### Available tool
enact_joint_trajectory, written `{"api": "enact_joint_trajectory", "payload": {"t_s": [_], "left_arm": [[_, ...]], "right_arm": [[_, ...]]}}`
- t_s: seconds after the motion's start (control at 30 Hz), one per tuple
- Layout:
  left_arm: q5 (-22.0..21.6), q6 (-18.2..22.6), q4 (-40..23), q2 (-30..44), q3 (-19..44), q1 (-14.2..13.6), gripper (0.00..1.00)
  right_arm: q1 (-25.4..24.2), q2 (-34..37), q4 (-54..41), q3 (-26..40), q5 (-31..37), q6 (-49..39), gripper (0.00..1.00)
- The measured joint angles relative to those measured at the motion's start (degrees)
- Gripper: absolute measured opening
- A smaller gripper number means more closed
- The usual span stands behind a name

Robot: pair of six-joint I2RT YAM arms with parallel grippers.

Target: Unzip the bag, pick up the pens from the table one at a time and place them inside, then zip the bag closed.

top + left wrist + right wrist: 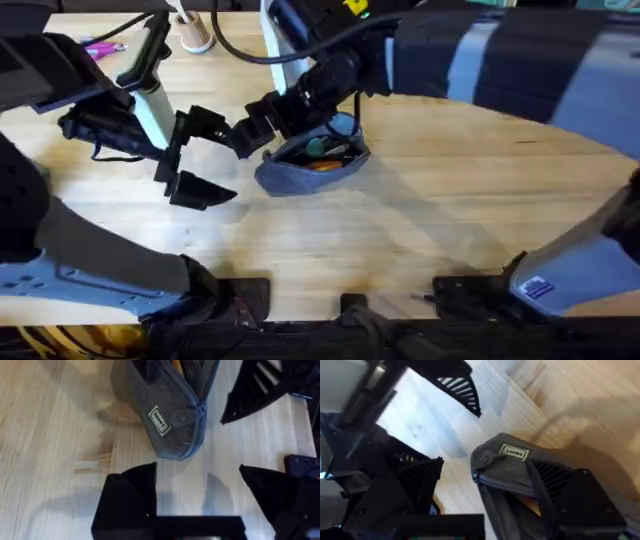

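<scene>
The right gripper (pixel 262 128) moves above the open pencil pouch's (pixel 312 165) end, fingers spread, not touching it; the left gripper (pixel 190 160) waits spread beside it.

Desk (pixel 430 230): light wooden planks, visible grain, straight far edge. Blue and dark striped robot arm over it. Soft shadows across the wood

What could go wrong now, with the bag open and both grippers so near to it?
The right gripper is moving above the open bag, so dipping too low might drag or tip it.

The open left gripper is close beside the right gripper; they could collide.

Orange and green items show at the opening and could catch the zipper.
</scene>
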Motion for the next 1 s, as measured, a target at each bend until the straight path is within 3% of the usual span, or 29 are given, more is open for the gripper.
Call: {"api": "enact_joint_trajectory", "payload": {"t_s": [0.23, 0.3, 0.43, 0.67, 1.0], "left_arm": [[0.00, 0.00, -0.70, 0.00, 0.00, 0.33, 0.994], [-0.01, 0.00, -0.83, 0.00, 0.00, 0.33, 0.994], [0.00, 0.00, -0.90, 0.00, 0.00, 0.33, 0.994], [0.00, 0.00, -0.86, 0.00, 0.00, 0.33, 0.994], [0.00, 0.00, -0.88, 0.00, 0.00, 0.33, 0.993]], "right_arm": [[1.38, 2.86, 0.20, 0.00, 0.04, 1.40, 0.992], [1.86, 2.86, 0.41, 0.01, -0.15, 1.49, 0.952], [2.67, 2.86, 0.37, 0.02, -0.78, 1.81, 0.815], [2.91, 2.86, 0.11, 0.00, -1.27, 2.34, 0.482], [2.91, 2.86, -0.22, 0.02, -1.29, 2.49, 0.175]]}}
